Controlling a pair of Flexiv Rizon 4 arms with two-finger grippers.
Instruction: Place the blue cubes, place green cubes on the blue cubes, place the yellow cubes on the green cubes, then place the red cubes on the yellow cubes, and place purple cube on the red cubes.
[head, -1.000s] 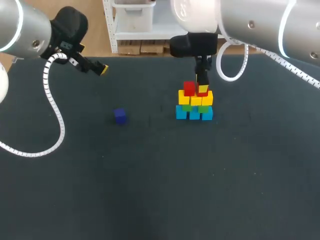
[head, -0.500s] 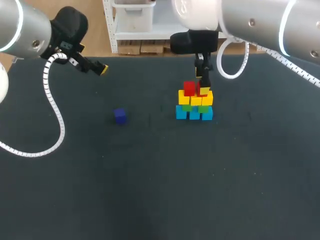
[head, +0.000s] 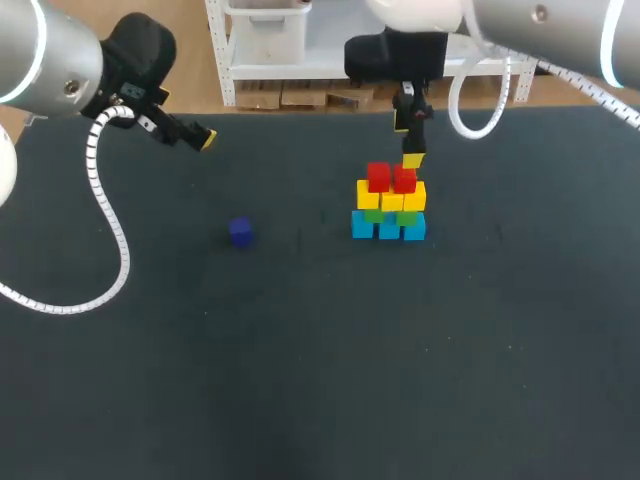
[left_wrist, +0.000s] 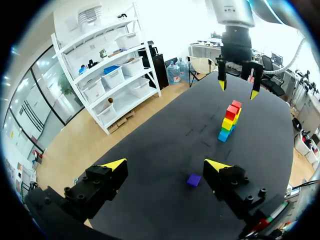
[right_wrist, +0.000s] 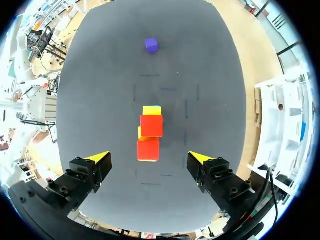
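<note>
The cube stack (head: 390, 205) stands right of the table's middle: a blue row at the bottom, green cubes (head: 407, 217), a yellow row (head: 392, 199), and two red cubes (head: 378, 177) side by side on top. My right gripper (head: 408, 150) hangs open just above the red cubes (right_wrist: 151, 125), which lie free between its spread fingers (right_wrist: 149, 157). The purple cube (head: 240, 232) lies alone on the mat, left of the stack. My left gripper (head: 203, 138) hovers open and empty at the back left; in its own view the purple cube (left_wrist: 194, 180) lies ahead of its fingers (left_wrist: 165, 165), with the stack (left_wrist: 230, 120) beyond.
The dark mat (head: 320, 360) covers the whole table. My left arm's white cable (head: 110, 230) loops over the table's left part. The table's far edge (head: 300, 110) runs well behind the stack.
My right gripper has opened, letting go of the second red cube on the yellow row, and has risen above the stack. The left arm has not moved.
</note>
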